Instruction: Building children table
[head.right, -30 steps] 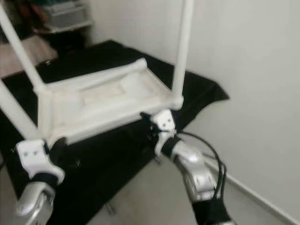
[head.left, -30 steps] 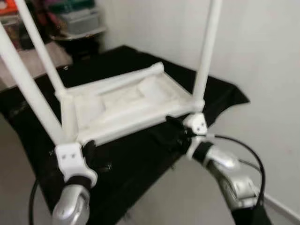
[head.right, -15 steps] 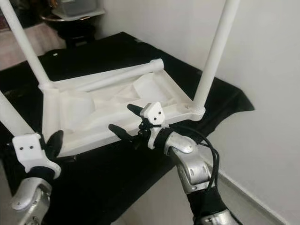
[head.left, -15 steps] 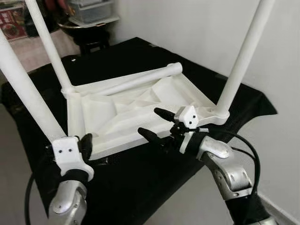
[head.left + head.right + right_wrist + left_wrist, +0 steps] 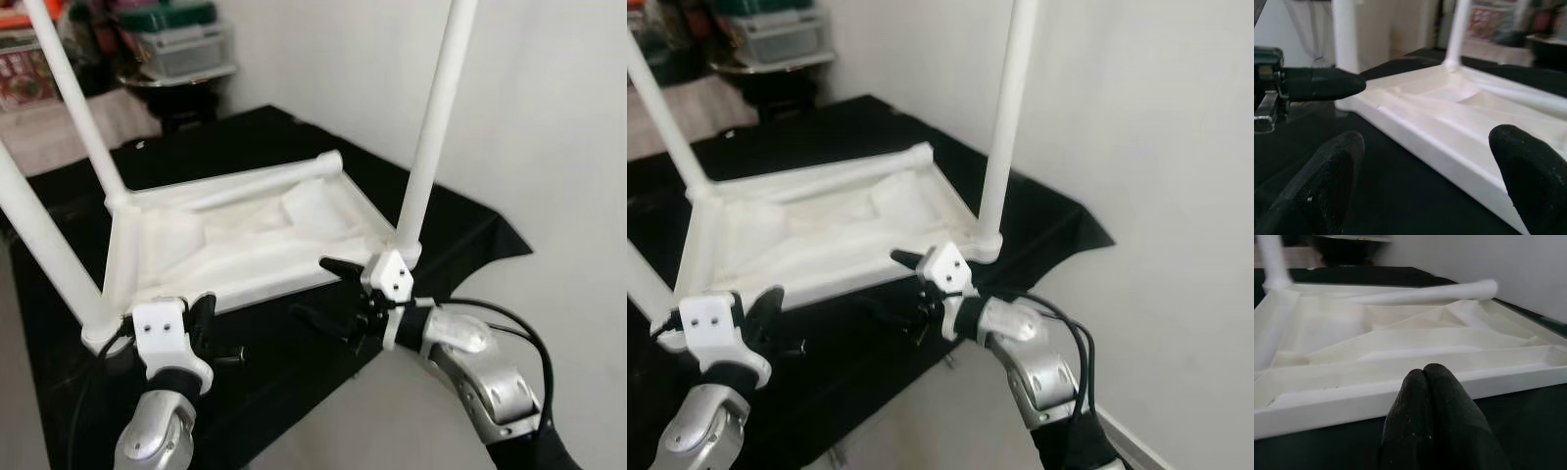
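Low in the frame, nearest the camera, two silver arms are seen reaching toward a black-draped desk (image 5: 460,230). At lower left, the left gripper (image 5: 1436,417) is pressed shut on nothing, its tips just before the near rim of the tabletop. At lower centre-right, the right gripper (image 5: 328,292) is spread wide, one finger (image 5: 340,267) close to the near rim, the other lower over the black cloth; nothing is held.

Just beyond them, in the middle of the frame, the white children's table (image 5: 250,240) lies upside down on the desk, its ribbed underside facing up.

Counted: three legs stand upright in their corner sockets, one at near left (image 5: 39,240), one at far left (image 5: 73,103), one at near right (image 5: 431,122). A fourth leg (image 5: 260,181) lies flat along the far edge, not yet fitted, it seems.

Fitting that leg is judged to be the step in hand. It would be done well if the loose leg were grasped near its middle, raised upright, centred over the empty corner socket and pressed straight down, while the frame is steadied at its rim by the other gripper. The standing legs should be kept clear of.

Farthest back, at upper left, cluttered storage bins (image 5: 181,44) are seen.
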Controlling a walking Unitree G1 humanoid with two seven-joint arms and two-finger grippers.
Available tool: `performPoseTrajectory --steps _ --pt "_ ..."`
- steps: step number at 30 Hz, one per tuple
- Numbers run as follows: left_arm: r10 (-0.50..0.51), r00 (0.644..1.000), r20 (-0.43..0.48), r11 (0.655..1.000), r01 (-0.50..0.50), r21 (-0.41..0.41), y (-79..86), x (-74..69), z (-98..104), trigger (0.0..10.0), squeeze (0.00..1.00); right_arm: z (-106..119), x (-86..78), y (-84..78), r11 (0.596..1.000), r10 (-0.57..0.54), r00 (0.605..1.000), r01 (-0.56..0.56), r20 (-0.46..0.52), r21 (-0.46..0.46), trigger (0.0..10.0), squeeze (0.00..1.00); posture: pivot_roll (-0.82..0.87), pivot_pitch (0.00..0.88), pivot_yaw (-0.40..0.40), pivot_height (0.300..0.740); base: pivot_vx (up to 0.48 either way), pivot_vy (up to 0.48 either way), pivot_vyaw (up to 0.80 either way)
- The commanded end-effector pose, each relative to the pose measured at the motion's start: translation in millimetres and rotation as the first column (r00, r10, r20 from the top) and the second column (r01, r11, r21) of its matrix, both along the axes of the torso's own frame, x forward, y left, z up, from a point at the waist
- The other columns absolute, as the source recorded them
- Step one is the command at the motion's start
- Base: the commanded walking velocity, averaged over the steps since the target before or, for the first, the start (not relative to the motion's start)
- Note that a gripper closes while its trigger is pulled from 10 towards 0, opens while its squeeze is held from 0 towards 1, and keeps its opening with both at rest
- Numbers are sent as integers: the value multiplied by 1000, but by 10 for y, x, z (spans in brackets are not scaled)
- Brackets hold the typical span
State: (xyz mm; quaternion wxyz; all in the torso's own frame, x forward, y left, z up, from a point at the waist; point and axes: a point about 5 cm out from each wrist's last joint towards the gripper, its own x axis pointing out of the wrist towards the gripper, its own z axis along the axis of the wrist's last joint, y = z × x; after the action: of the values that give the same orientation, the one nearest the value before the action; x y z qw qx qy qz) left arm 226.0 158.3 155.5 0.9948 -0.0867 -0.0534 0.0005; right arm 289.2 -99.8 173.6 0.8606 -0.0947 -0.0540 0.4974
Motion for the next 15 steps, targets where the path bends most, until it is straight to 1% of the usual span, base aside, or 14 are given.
performPoseTrajectory --steps 1,7,8,10,12,13,14,15 --pt "33 999 -32 999 -33 -17 45 -7 -51 10000 0 36 -32 14 999 29 999 -28 34 -32 10000 0 -83 117 9 740 0 0 800" --pt "33 999 -39 999 -33 -15 50 -6 -61 10000 0 37 -13 -5 997 11 998 -7 54 -74 10000 0 -83 118 11 740 0 0 800" --pt "33 999 -42 999 -34 -14 52 -10 -65 10000 0 31 13 -19 995 -9 998 16 65 -100 10000 0 -82 120 11 740 0 0 800" --pt "33 999 -43 999 -34 -13 52 -13 -69 10000 0 25 29 -28 993 -22 997 30 68 -112 10000 0 -82 120 11 740 0 0 800" --pt "31 998 -47 999 -32 -14 51 -16 -76 10000 0 8 75 -52 987 -64 995 74 74 -145 10000 0 -82 119 11 740 0 0 800" --pt "31 998 -47 999 -32 -14 51 -16 -76 10000 0 8 75 -52 987 -64 995 74 74 -145 10000 0 -82 119 11 740 0 0 800" --pt "22 998 -53 1000 -23 -12 44 -17 -88 10000 0 -12 172 -88 974 -160 985 167 58 -153 10000 0 -80 119 9 740 0 0 800" --pt "22 998 -53 1000 -23 -12 44 -17 -88 10000 0 -12 172 -88 974 -160 985 167 58 -153 10000 0 -80 119 9 740 0 0 800"
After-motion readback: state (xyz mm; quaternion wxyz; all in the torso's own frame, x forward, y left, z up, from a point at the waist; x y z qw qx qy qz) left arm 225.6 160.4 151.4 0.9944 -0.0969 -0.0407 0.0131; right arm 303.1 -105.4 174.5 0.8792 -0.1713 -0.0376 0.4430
